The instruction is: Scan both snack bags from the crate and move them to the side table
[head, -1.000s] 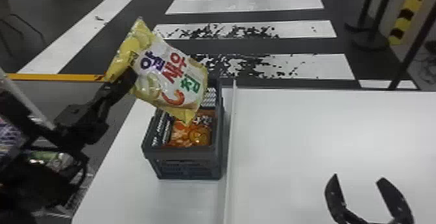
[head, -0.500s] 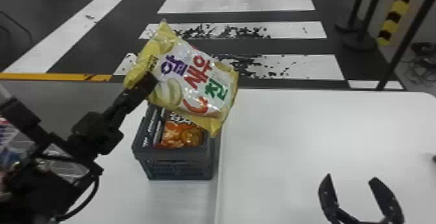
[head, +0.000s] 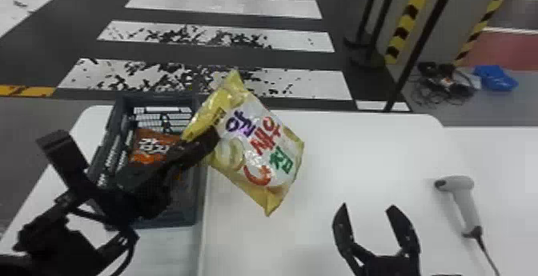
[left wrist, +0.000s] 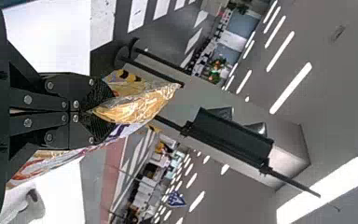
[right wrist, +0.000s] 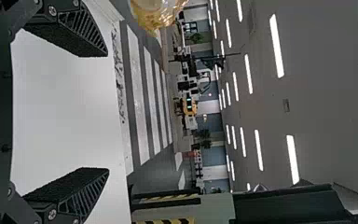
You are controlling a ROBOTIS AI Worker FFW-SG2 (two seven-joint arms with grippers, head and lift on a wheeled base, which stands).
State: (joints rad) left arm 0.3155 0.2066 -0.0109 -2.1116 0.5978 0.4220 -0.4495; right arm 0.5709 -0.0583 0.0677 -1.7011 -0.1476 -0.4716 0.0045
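Observation:
In the head view my left gripper (head: 208, 137) is shut on the left edge of the yellow snack bag (head: 260, 147), which hangs tilted above the white table, just right of the crate (head: 176, 220). The left wrist view has the left gripper (left wrist: 103, 109) pinching the bag's crumpled yellow edge (left wrist: 137, 109). An orange snack bag (head: 150, 145) lies inside the crate, partly behind the left arm. My right gripper (head: 370, 211) stands open over the table, and in the right wrist view that gripper (right wrist: 107, 112) has nothing between its fingers. A grey-white scanner (head: 462, 193) lies to its right.
The crate stands on a white table (head: 94, 115) at the left, beside the larger white table (head: 360, 151). A cable runs from the scanner toward the front edge. Black posts (head: 420, 43) stand on the floor behind.
The left gripper and yellow bag have moved right, from above the crate to beside it. The head view has turned right, bringing the scanner into sight; the right gripper stays open.

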